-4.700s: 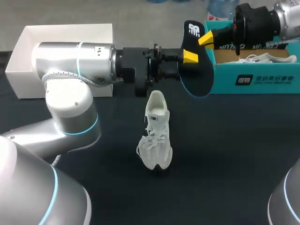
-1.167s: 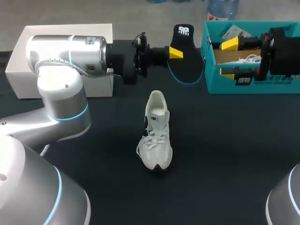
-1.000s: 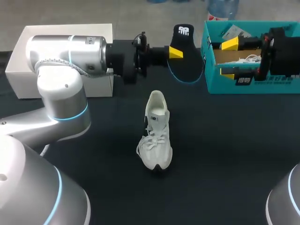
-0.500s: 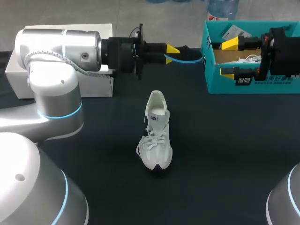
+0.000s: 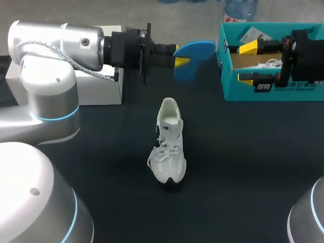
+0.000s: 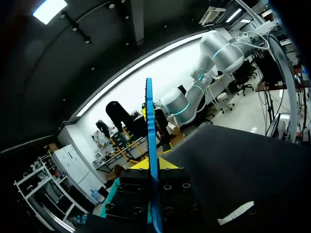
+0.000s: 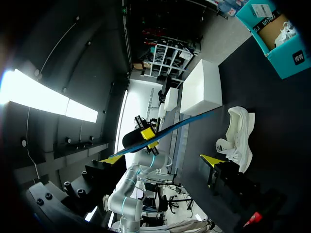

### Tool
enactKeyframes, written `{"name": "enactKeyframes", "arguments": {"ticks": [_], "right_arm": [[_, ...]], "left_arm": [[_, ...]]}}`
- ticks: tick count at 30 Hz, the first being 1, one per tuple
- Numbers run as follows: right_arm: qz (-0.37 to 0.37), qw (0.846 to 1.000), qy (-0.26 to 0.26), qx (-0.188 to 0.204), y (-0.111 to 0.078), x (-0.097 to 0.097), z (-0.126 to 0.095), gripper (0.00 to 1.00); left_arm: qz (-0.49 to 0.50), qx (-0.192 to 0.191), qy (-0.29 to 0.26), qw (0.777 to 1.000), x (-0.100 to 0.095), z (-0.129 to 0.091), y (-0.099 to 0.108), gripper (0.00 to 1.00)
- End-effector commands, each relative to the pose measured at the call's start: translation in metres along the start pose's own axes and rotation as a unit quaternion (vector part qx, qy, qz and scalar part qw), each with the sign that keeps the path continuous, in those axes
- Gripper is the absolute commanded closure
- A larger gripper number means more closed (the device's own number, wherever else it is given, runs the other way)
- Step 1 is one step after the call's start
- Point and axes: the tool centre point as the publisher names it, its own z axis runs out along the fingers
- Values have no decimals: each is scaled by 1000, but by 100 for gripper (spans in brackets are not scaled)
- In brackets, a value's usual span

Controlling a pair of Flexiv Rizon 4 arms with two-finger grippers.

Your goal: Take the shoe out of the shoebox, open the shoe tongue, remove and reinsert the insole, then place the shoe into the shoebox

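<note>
worktop (image 5: 253, 167): dark, matte; carries the shoe + two boxes.
shoe (image 5: 167, 147): white, upright on its sole mid-worktop, toe twd near edge, heel twd far edge; well apart from both boxes, neither arm touching it.
shoebox (image 5: 268, 88): teal, open, far R side; inside are brown card, a paper tag & a white laced item, mostly hidden by R arm.
white box (image 5: 104, 88): far L side, partly behind L arm; interior hidden.
insole (image 5: 195, 53): blue, held off the worktop btwn white box & shoebox, beyond the shoe's heel.
L fingers (image 5: 181, 58): clamped on the insole's edge.
R fingers (image 5: 249, 52): apart, nothing btwn them; in head view they overlap the shoebox end nearest the insole.
L wrist view only: insole edge-on, a thin blue line running out from btwn the fingers.
R wrist view only: shoe in side profile ahead of the fingers; insole a thin blue arc beyond it; white box behind the shoe.
</note>
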Motion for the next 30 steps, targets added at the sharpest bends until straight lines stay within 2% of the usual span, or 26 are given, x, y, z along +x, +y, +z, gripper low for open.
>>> {"name": "enactKeyframes", "arguments": {"ticks": [1, 13, 14, 15, 17, 18, 20, 21, 23, 24, 27, 30], "right_arm": [[1, 1000, -1, -1, 0, 0, 1, 0], [1, 1000, -1, -1, 0, 0, 1, 0], [1, 1000, -1, -1, 0, 0, 1, 0], [1, 1000, -1, -1, 0, 0, 1, 0], [1, 1000, -1, -1, 0, 0, 1, 0], [1, 1000, -1, -1, 0, 0, 1, 0], [1, 1000, -1, -1, 0, 0, 1, 0], [1, 1000, -1, -1, 0, 0, 1, 0], [1, 1000, -1, -1, 0, 0, 1, 0], [1, 1000, -1, -1, 0, 0, 1, 0], [1, 1000, -1, -1, 0, 0, 1, 0], [1, 1000, -1, -1, 0, 0, 1, 0]], "left_arm": [[-499, 68, 60, 862, -4, -3, -3, 100], [-499, 68, 60, 862, -4, -3, -3, 100], [-551, 66, 61, 830, -4, -3, -4, 100], [-584, 69, 56, 807, -4, -3, -6, 100], [-665, 73, 44, 742, -5, -3, -7, 100], [-686, 74, 39, 723, -5, -2, -7, 100], [-740, 70, 32, 668, -6, -2, -9, 100], [-753, 70, 31, 654, -7, -2, -10, 100], [-791, 62, 36, 608, -6, -3, -12, 100], [-802, 55, 33, 593, -5, -3, -12, 100], [-846, 45, 43, 530, -3, -4, -15, 100], [-890, 47, 56, 450, -4, -4, -16, 100]]}}
